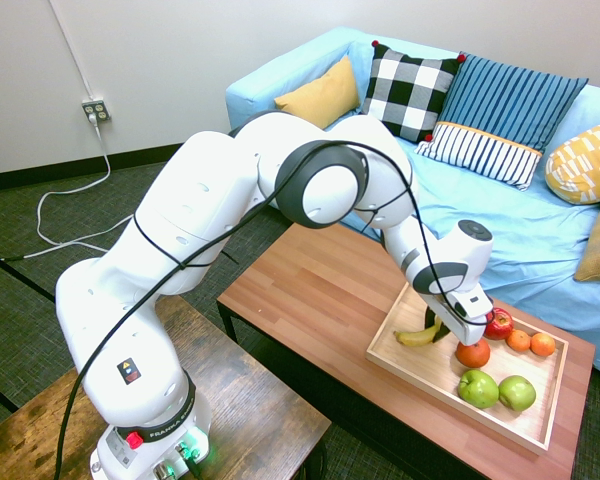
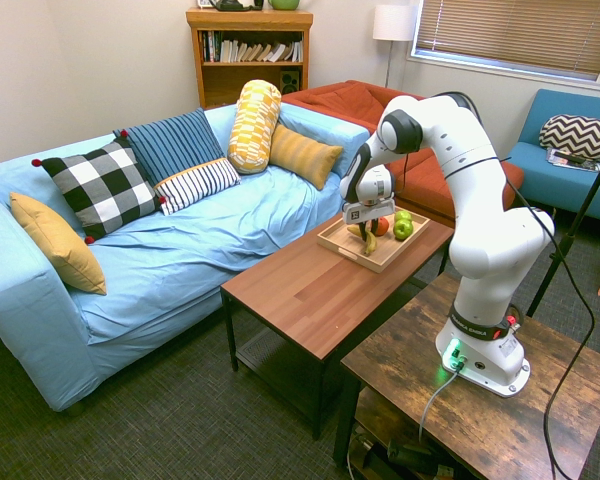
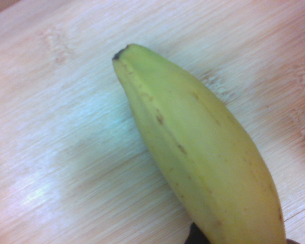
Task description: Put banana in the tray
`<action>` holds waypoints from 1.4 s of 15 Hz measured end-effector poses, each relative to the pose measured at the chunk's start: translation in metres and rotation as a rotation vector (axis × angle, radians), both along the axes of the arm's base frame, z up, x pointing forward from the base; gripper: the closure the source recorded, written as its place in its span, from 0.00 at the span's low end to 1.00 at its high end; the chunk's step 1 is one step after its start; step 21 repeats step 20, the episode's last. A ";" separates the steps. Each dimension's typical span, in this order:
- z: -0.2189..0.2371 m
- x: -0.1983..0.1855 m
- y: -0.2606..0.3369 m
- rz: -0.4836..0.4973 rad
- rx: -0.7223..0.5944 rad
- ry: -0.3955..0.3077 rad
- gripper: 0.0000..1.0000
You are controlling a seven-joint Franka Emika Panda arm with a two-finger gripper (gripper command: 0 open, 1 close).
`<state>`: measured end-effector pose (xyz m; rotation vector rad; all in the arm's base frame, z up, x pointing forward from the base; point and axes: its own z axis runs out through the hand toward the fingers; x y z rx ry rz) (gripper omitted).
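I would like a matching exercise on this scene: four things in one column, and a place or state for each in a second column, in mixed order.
Things:
1. banana
2. gripper
3. two green apples
4. checked pillow

Places or states:
A. on the blue sofa
B. shut on the fruit, pointing down
C. in the tray's corner nearest the first exterior camera
D. held over the tray's wooden floor, at the end away from the apples

Pairs: 1-D, 2-B, 3-C, 4-A
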<state>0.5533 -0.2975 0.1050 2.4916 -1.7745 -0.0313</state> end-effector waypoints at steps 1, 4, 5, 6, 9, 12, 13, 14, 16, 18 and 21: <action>-0.006 -0.003 -0.001 -0.004 0.005 0.003 0.00; -0.010 -0.005 -0.002 -0.011 0.013 0.002 0.00; -0.010 -0.005 -0.002 -0.010 0.013 0.002 0.00; -0.010 -0.005 -0.002 -0.008 0.014 0.002 0.00; -0.010 -0.004 -0.001 -0.001 0.013 -0.003 0.00; -0.001 -0.001 0.002 0.007 0.005 -0.026 0.00; 0.006 -0.002 0.002 0.007 0.003 -0.036 0.00; 0.014 -0.004 0.002 0.006 0.002 -0.045 0.00; 0.036 -0.010 0.000 0.000 -0.002 -0.063 0.00; 0.061 -0.018 0.001 -0.003 -0.011 -0.080 0.00; 0.081 -0.024 0.003 0.000 -0.020 -0.094 0.00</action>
